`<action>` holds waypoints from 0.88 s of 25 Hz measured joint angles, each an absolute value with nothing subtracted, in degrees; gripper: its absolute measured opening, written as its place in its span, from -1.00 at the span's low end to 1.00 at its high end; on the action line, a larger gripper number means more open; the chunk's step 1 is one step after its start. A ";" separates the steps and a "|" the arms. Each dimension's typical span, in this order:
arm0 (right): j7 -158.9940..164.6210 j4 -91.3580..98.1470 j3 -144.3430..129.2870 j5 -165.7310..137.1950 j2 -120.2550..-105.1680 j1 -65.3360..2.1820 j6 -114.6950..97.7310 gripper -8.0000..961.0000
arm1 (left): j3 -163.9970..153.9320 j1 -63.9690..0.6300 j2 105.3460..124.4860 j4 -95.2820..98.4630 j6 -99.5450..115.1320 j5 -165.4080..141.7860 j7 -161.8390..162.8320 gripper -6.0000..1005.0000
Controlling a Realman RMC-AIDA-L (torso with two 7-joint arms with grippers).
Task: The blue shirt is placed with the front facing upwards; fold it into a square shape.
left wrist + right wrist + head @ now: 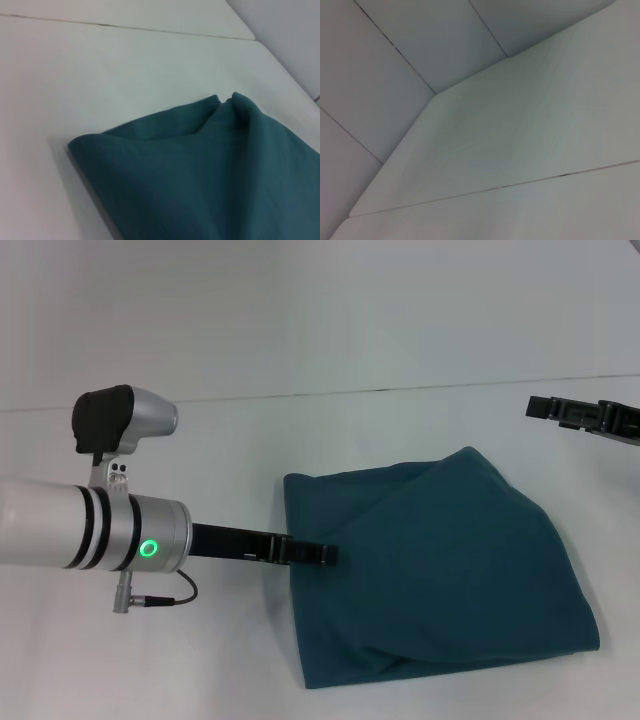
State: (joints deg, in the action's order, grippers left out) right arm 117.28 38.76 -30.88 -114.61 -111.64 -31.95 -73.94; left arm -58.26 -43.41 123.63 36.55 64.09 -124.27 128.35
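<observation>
The left arm (60, 523) is a white tube with black bands, a silver cuff bearing a green ring light (150, 548), a black cable (170, 595) beneath it, and a black gripper (325, 554).

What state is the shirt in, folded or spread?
Folded. The shirt lies as a compact, roughly square bundle with layered edges on the table; no sleeves, collar or print show.
</observation>
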 joint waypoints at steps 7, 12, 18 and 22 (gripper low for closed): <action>117.26 38.79 -30.59 -114.61 -111.70 -31.89 -74.10 0.87 | -60.61 -44.18 123.94 36.22 63.71 -124.22 128.49 0.69; 117.22 38.88 -30.58 -114.61 -111.79 -31.90 -74.26 0.87 | -61.02 -44.60 123.93 36.23 63.67 -124.21 128.68 0.68; 117.26 39.04 -30.58 -114.61 -111.89 -31.90 -74.26 0.87 | -61.82 -44.73 123.93 36.19 63.60 -124.41 128.11 0.55; 117.27 38.96 -30.58 -114.61 -111.86 -31.91 -74.22 0.87 | -62.86 -44.89 123.98 36.18 63.27 -124.24 128.29 0.32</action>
